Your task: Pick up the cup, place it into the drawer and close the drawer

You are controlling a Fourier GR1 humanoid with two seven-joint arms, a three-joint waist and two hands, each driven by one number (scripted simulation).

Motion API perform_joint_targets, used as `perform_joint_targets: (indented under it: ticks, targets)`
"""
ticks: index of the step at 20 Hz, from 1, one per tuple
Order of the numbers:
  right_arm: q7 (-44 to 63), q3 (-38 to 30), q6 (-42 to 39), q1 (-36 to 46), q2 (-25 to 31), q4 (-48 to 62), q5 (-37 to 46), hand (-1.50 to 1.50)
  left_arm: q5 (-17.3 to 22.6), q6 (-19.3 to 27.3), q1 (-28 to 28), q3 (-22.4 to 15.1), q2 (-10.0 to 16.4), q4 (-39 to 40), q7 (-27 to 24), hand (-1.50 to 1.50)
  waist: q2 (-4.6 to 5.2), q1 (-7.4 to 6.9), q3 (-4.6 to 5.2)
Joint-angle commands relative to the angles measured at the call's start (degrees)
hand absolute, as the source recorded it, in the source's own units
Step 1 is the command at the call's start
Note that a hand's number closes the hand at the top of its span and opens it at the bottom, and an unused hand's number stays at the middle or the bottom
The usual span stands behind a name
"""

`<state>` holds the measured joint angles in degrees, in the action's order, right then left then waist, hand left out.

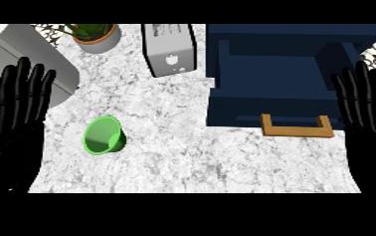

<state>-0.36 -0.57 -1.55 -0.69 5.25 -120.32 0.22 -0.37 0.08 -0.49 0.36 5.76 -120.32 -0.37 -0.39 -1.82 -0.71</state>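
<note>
Our left hand (22,105) and right hand (360,110) rest open, fingers straight, at the view's edges. We see the green cup (103,136) tipped on the counter (183,165), well left of the open drawer (264,111); toaster (170,48) and potted plant (95,36) stand behind.

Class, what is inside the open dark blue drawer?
Inside the dark blue drawer only bare floor shows, no objects; the black right hand covers its right edge.

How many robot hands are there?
2. The left robot hand rests open at the left edge; the right robot hand rests open at the right edge, by the drawer.
</note>
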Motion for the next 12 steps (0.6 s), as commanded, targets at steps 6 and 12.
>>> perform_joint_targets:
  ticks: [6, 12]
  targets:
    - [0.64, -0.8, 2.2, 2.37, -1.02, -0.36, 0.91, -1.5, 19.54, -21.32, 6.63, -4.83, 7.11, -4.11, -1.13, -1.5, 0.17, 1.29, 0.85]
    - [-0.12, -0.14, -3.22, -1.66, 2.69, 2.39, 1.25, -1.5, 35.88, -27.42, 12.05, 2.66, 9.98, 4.0, 2.53, -1.5, 0.38, 1.7, 0.74]
